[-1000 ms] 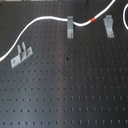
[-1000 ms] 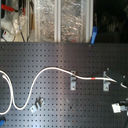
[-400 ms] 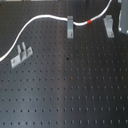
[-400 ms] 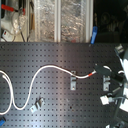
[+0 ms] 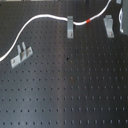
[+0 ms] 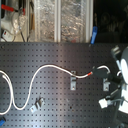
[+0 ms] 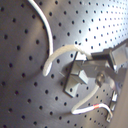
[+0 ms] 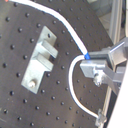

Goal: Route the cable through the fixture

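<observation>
Overhead, gripper (image 8: 92, 67) clenched on the cable (image 5: 42, 18) near the pegboard (image 5: 65, 90) edge, open holes below.

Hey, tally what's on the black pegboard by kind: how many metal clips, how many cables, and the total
Metal clips: 3
White cable with a red band: 1
Total: 4

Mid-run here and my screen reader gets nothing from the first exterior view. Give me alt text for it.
A white cable with a red band curves across the top of a black perforated board, passing at a metal clip. A second clip stands toward the first exterior view's right, a third lies near its left edge. The gripper is not clearly visible.
</observation>
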